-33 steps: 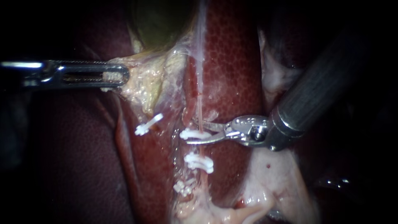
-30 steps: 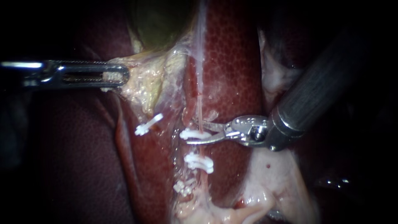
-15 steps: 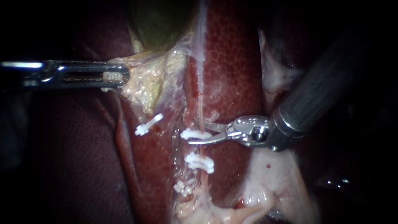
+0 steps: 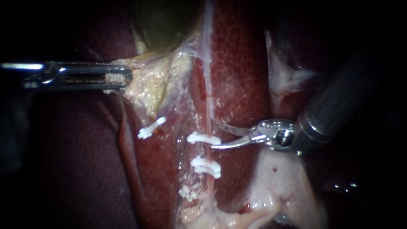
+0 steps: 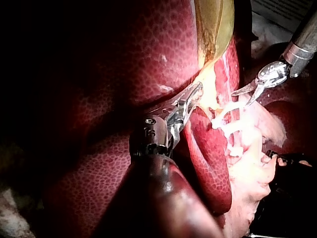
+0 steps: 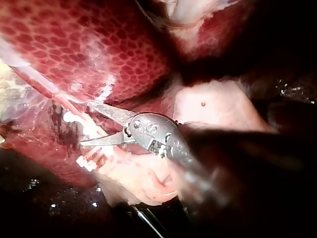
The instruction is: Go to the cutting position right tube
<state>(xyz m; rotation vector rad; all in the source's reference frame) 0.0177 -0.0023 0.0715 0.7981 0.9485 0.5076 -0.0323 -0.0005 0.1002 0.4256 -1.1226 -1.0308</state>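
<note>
Left instrument [image 4: 121, 78], mid-left, has its jaws clamped on pale tissue [image 4: 146, 82]. At centre the right tube [image 4: 208, 106] runs down through two clips [image 4: 203, 138]. Right instrument [image 4: 217, 135] holds its blades apart just right of it, so I judge the approach unfinished: next, ease down to the gap between the clips, then left until they straddle the tube.

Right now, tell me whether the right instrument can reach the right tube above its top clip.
Likely yes: the right instrument's open jaws sit just beside the right tube, straddling the top clip's end, with nothing between. The left instrument grips pale tissue well aside.
</note>
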